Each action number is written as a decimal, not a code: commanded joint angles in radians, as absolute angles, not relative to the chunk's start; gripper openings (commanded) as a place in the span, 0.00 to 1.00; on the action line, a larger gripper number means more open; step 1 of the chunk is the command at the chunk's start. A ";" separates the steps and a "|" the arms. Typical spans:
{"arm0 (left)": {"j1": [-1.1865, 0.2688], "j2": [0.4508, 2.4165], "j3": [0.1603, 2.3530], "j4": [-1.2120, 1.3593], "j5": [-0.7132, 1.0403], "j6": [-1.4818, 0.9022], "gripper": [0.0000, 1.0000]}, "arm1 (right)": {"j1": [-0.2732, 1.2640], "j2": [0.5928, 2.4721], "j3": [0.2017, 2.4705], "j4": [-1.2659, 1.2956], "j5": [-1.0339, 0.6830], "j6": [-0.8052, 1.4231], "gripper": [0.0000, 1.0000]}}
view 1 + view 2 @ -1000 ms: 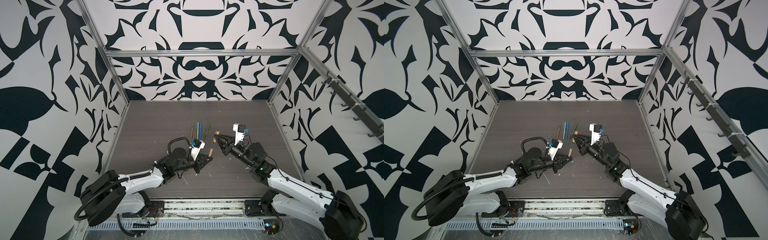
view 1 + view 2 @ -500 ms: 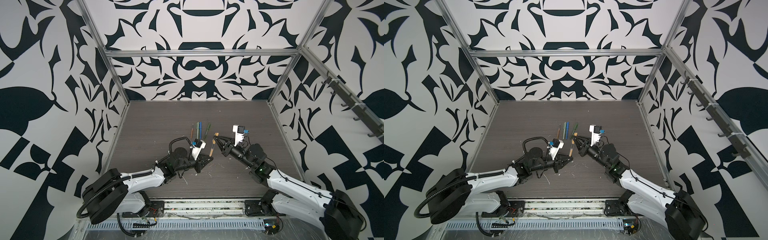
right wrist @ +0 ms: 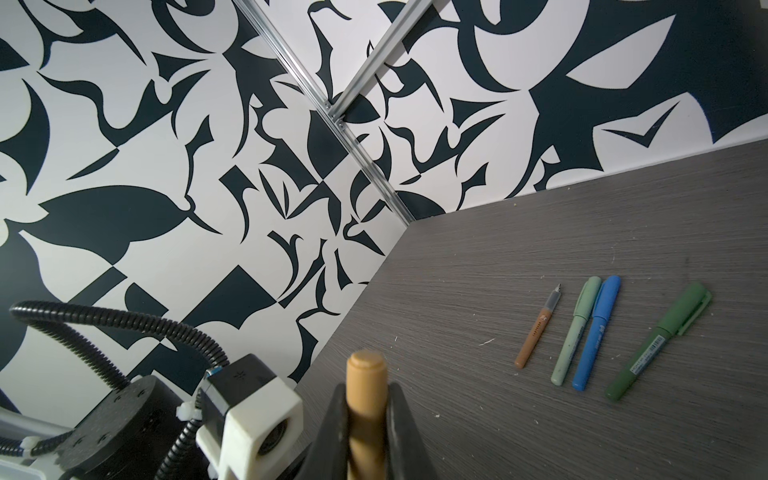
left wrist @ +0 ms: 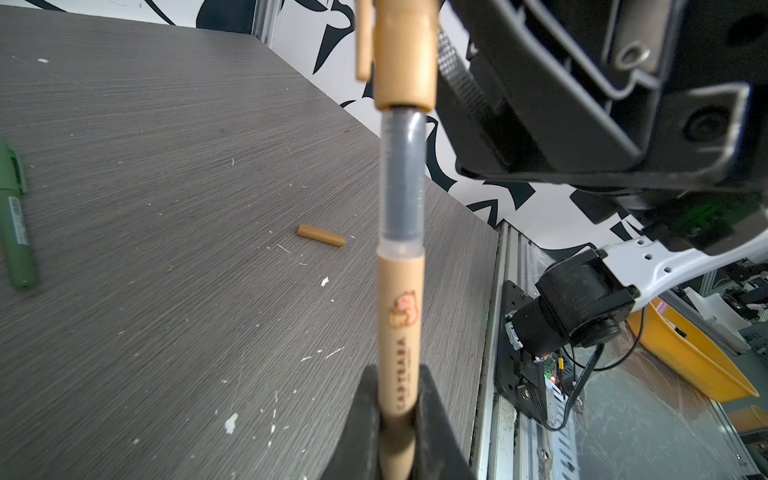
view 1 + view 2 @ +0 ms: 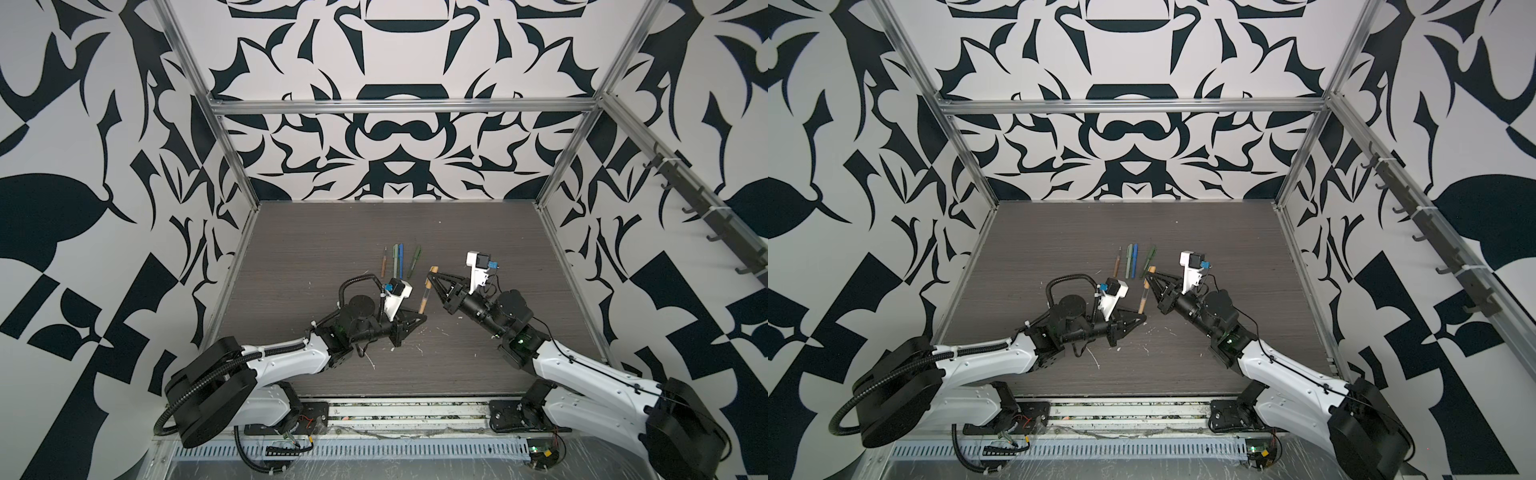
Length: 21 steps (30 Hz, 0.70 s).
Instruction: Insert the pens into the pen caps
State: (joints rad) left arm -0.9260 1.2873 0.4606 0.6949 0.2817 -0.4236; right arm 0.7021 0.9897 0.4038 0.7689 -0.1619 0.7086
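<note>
Left fingers [image 4: 363, 419] are clenched on the slim tan plastic pen [image 4: 401, 332], which is held in the air above the grey wood-grain bench [image 4: 166, 166]. The right fingers [image 3: 401, 432] are clenched on the short tan plastic cap [image 4: 405, 54]. The tip has been entered, yet the grey grip section remains exposed. A straight push along the axis is judged necessary to seat the cap.

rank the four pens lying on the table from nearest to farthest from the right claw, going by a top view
From the right claw, in a top view:
1. dark green pen, right end of the row.
2. blue pen, next to the left.
3. pale green pen, close against the blue one's left side.
4. orange-brown pen, left end of the row.
</note>
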 commanded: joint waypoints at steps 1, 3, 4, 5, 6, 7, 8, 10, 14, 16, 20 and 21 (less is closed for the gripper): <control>-0.928 1.246 0.502 0.762 0.280 -0.433 0.00 | 0.717 0.986 0.398 0.772 -0.188 0.717 0.00; -0.928 1.243 0.497 0.762 0.274 -0.433 0.00 | 0.717 0.983 0.402 0.760 -0.192 0.717 0.00; -0.928 1.240 0.494 0.762 0.272 -0.433 0.00 | 0.718 0.982 0.403 0.755 -0.197 0.718 0.00; -0.928 1.238 0.493 0.762 0.271 -0.433 0.00 | 0.718 0.980 0.403 0.752 -0.199 0.716 0.00; -0.928 1.235 0.492 0.762 0.270 -0.433 0.00 | 0.718 0.977 0.403 0.749 -0.199 0.715 0.00; -0.928 1.233 0.491 0.761 0.269 -0.433 0.00 | 0.718 0.974 0.402 0.746 -0.199 0.715 0.00; -0.928 1.231 0.491 0.759 0.268 -0.433 0.00 | 0.718 0.972 0.401 0.744 -0.202 0.717 0.00; -0.929 1.228 0.491 0.757 0.266 -0.432 0.00 | 0.719 0.968 0.399 0.741 -0.204 0.718 0.00; -0.928 1.227 0.491 0.759 0.264 -0.430 0.00 | 0.727 0.968 0.396 0.738 -0.210 0.721 0.00; -0.928 1.230 0.494 0.762 0.265 -0.430 0.00 | 0.729 0.966 0.392 0.737 -0.212 0.722 0.00; -0.928 1.231 0.496 0.762 0.270 -0.430 0.00 | 0.729 0.939 0.387 0.703 -0.190 0.707 0.00; -0.928 1.229 0.496 0.761 0.272 -0.432 0.00 | 0.730 0.930 0.387 0.691 -0.182 0.701 0.00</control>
State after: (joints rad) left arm -0.9306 1.2594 0.4606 0.6773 0.2855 -0.4267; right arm 0.7105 0.9562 0.4000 0.7536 -0.1593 0.7113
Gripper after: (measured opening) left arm 0.129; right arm 0.153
